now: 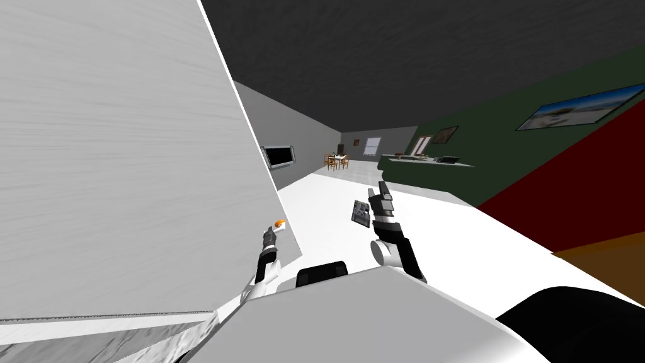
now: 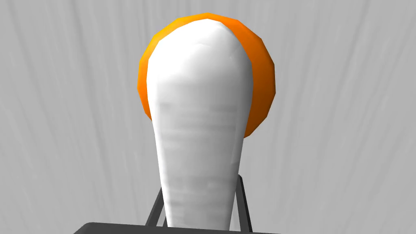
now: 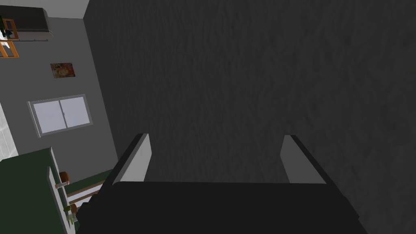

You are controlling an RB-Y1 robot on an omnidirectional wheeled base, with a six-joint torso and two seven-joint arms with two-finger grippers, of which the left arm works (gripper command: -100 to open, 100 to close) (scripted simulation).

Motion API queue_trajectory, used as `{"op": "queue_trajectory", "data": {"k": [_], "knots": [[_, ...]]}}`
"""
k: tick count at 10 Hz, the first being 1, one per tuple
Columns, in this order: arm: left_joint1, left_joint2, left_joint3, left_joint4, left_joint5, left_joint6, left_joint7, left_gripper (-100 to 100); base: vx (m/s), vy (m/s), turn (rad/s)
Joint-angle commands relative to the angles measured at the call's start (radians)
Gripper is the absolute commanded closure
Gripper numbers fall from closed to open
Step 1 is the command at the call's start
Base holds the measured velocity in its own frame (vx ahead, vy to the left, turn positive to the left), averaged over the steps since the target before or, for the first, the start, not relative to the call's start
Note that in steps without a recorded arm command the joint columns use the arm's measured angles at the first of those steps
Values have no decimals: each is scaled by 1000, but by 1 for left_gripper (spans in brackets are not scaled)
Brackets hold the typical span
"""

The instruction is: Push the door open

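Note:
A big white door [image 1: 126, 157] fills the left of the head view, slanting away from me. Its handle [image 1: 280, 224] sits near the door's free edge. The left wrist view shows it as a white lever [image 2: 199, 122] in front of a round orange plate [image 2: 260, 81]. My left gripper [image 1: 272, 234] is at this handle. Its two thin fingers [image 2: 245, 203] press the lever's sides, so the left gripper [image 2: 200, 185] is shut on it. My right gripper [image 1: 381, 194] is raised in front of my chest, away from the door. This right gripper [image 3: 215, 150] is open and holds nothing.
Past the door's edge a white floor [image 1: 353, 189] runs into a long room. A dark screen [image 1: 278, 155] hangs on the grey wall. A table with chairs [image 1: 337, 161] stands far back. A green counter [image 1: 428, 165] and dark green wall lie to the right.

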Motion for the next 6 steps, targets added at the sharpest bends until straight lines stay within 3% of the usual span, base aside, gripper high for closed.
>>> {"op": "queue_trajectory", "data": {"k": [1, 2, 4, 6], "knots": [[-4, -7, 6, -4, 4, -1, -3, 100, 165, -53, 52], [-4, -9, 13, -4, 8, -1, -5, 100, 157, -66, 54], [1, 7, 35, 5, 20, -4, -9, 100, 96, -10, 55], [2, 9, 52, 5, 30, -5, -16, 100, 208, -41, 50]]}}
